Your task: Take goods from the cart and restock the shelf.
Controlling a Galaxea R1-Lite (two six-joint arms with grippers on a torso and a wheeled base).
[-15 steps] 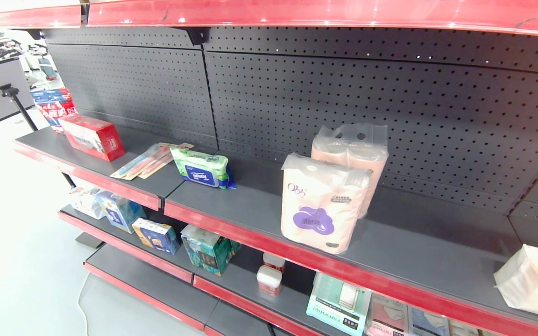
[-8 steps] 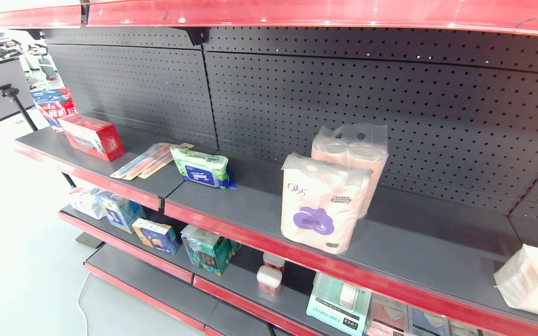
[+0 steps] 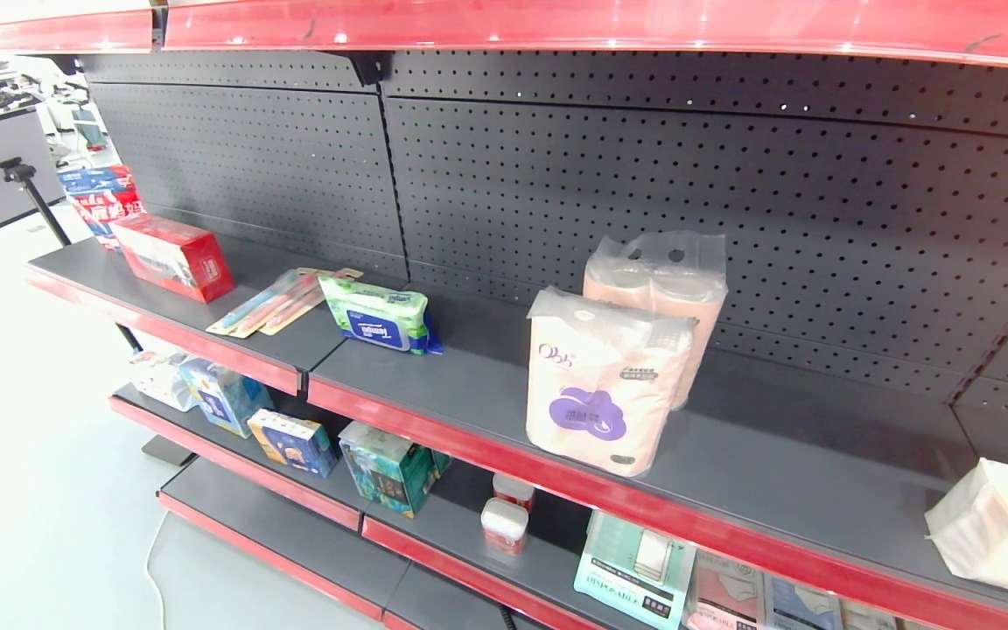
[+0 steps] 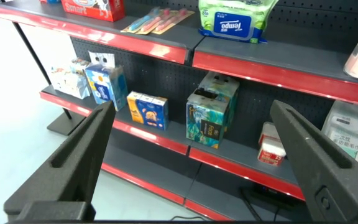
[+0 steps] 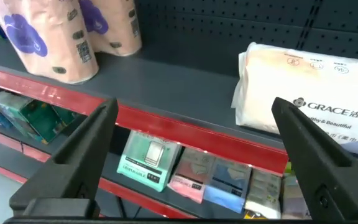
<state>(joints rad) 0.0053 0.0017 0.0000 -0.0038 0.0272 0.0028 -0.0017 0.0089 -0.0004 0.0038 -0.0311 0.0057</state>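
Note:
The dark shelf (image 3: 469, 385) with red edging carries a peach tissue-roll pack (image 3: 600, 385) with a second pack (image 3: 666, 284) behind it, a green wipes pack (image 3: 379, 315), toothbrush packs (image 3: 272, 300) and a red box (image 3: 173, 256). My left gripper (image 4: 197, 155) is open and holds nothing, facing the lower shelves. My right gripper (image 5: 191, 155) is open too, with nothing in it, in front of the shelf edge near a white tissue pack (image 5: 309, 93). That white tissue pack (image 3: 998, 525) lies at the shelf's right end.
The lower shelf (image 3: 311, 494) carries small boxes (image 3: 294, 442), a teal box (image 3: 390, 468), small jars (image 3: 504, 525) and flat packets (image 3: 635, 569). Pegboard (image 3: 644, 192) backs the shelves. Open floor (image 3: 31, 490) lies to the left.

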